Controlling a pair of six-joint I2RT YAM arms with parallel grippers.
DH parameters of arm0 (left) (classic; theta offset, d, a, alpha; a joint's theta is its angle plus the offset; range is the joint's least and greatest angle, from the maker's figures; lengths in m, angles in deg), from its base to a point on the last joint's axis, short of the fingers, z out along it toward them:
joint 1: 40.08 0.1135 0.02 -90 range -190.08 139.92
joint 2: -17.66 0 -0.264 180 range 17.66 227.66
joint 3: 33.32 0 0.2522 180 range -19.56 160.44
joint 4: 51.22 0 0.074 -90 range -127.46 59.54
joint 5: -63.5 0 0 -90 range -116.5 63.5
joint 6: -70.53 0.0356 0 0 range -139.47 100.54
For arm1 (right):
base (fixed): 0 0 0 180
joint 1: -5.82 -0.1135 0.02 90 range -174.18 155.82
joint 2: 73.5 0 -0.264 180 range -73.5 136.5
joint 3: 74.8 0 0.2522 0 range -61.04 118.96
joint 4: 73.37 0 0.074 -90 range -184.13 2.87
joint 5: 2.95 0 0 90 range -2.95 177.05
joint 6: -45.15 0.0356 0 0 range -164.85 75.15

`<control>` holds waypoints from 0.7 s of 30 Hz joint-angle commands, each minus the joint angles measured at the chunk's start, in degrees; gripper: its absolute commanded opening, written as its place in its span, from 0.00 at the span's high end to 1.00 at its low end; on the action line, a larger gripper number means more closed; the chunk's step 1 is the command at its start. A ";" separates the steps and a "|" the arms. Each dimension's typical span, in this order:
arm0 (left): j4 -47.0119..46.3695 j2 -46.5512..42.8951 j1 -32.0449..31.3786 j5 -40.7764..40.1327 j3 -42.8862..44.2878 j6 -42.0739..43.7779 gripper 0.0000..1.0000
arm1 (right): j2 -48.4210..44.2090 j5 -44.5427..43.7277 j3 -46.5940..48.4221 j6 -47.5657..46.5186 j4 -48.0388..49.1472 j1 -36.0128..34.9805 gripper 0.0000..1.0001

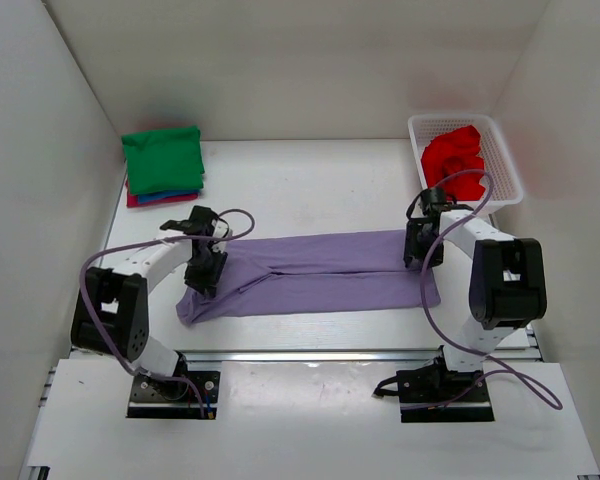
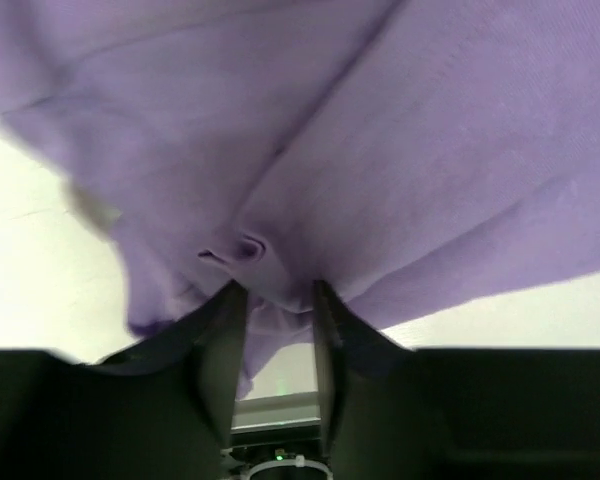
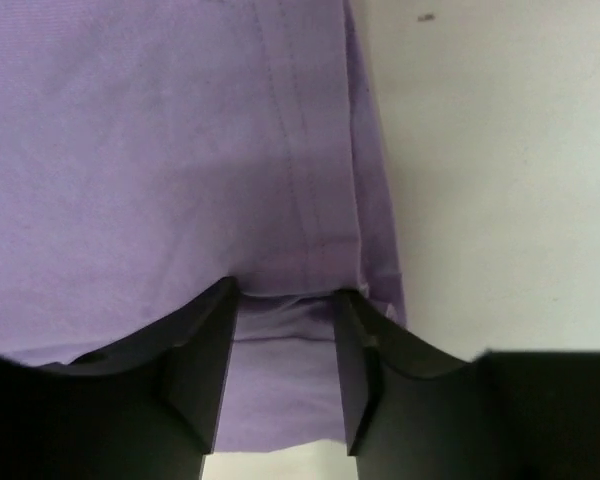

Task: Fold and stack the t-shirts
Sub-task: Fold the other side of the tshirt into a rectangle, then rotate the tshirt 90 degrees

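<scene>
The lavender t-shirt (image 1: 320, 275) lies as a long folded strip across the table's near middle. My left gripper (image 1: 205, 268) is at its left end, fingers opening on bunched, puckered cloth (image 2: 430, 150) at the tips (image 2: 278, 290). My right gripper (image 1: 417, 250) is at the right end, fingers opening on a ridge of the hemmed edge (image 3: 130, 150) at the tips (image 3: 285, 290). A folded green t-shirt (image 1: 163, 160) tops a stack at the back left, with blue (image 1: 170, 197) and magenta (image 1: 145, 201) edges under it. The red t-shirt (image 1: 455, 160) lies crumpled in the basket.
The white lattice basket (image 1: 510, 165) stands at the back right against the wall. White walls close in the table on the left, back and right. A metal rail runs along the near edge below the shirt.
</scene>
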 commanded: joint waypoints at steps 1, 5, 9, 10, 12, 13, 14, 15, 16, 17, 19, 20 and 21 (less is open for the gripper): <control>-2.22 -6.13 0.29 -5.23 0.55 -4.00 0.55 | -4.05 -1.03 2.56 -0.98 -1.14 -1.54 0.54; -6.18 -12.81 -1.02 -9.29 1.34 -7.97 0.44 | -7.82 -1.12 4.76 -0.89 -1.85 -3.55 0.44; -10.13 -16.24 -3.31 -3.95 -1.63 -11.82 0.47 | -9.14 0.89 5.11 0.77 0.96 -5.75 0.44; -10.23 -15.90 -3.40 -3.59 -2.95 -12.80 0.47 | -8.45 0.73 4.85 0.86 1.92 -6.36 0.44; -11.20 -14.58 -3.92 -1.13 -4.63 -15.09 0.49 | -7.39 2.30 3.97 2.09 3.42 -7.77 0.45; -11.98 -13.80 -4.10 0.87 -5.86 -17.10 0.50 | -6.51 2.66 3.45 2.53 4.21 -8.39 0.46; -13.56 -13.96 -4.10 1.50 -7.26 -18.77 0.52 | -5.72 2.75 2.84 2.97 5.43 -8.74 0.47; -14.27 -13.53 -4.71 1.16 -7.97 -21.14 0.52 | -5.28 2.84 2.57 2.97 5.97 -9.18 0.47; -15.23 -13.44 -5.15 -0.41 -9.72 -22.03 0.52 | -4.75 2.93 1.96 2.97 7.02 -9.27 0.47; -16.28 -13.35 -6.03 -2.77 -10.34 -23.69 0.52 | -4.05 2.93 1.34 3.58 7.99 -9.88 0.47; -16.91 -12.39 -7.53 -5.77 -10.53 -25.54 0.52 | -3.34 3.19 0.37 3.23 8.70 -9.80 0.46; -17.08 -11.08 -7.88 -7.44 -10.27 -26.25 0.53 | -3.08 2.93 0.11 3.32 9.22 -9.71 0.46; -16.65 -9.50 -7.97 -7.72 -8.96 -26.52 0.53 | -3.08 3.10 -0.42 3.76 9.23 -9.54 0.46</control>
